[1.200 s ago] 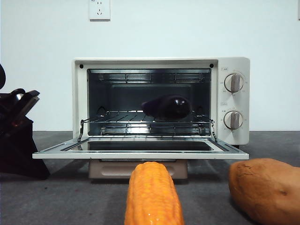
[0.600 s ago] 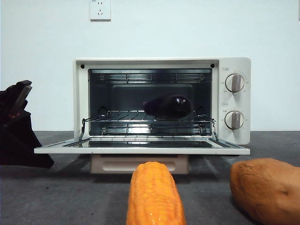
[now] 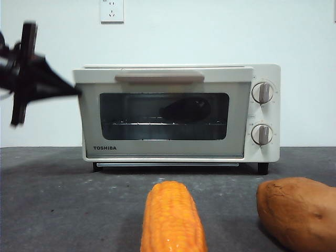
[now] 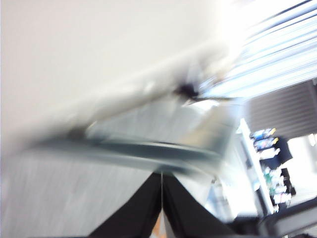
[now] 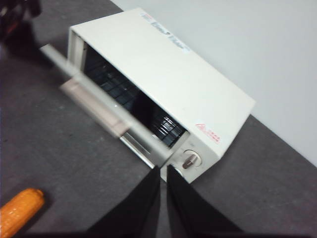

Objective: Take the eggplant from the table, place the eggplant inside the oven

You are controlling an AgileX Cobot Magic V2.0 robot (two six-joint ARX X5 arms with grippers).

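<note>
The dark purple eggplant (image 3: 185,109) lies on the wire rack inside the cream-white oven (image 3: 262,113) and shows through the glass of the raised door (image 3: 160,86). In the right wrist view the door (image 5: 106,116) is blurred and stands slightly ajar from the oven (image 5: 163,59). My left gripper (image 3: 68,90), shut and blurred, is at the door's upper left corner. In its own view its jaws (image 4: 161,198) are pressed together against a blurred oven edge. My right gripper (image 5: 162,198) is shut and empty, high above the table (image 3: 63,210) in front of the oven.
An orange-yellow corn cob (image 3: 172,218) lies on the table in front of the oven, and a brown-orange sweet potato (image 3: 296,210) lies at the front right. The oven has two knobs (image 3: 261,93) on its right side. A wall socket (image 3: 112,10) is on the white wall behind.
The oven door has swung up from lying flat open to almost closed. My left gripper rose from low at the table's left to the door's top left corner. The eggplant stayed on the rack.
</note>
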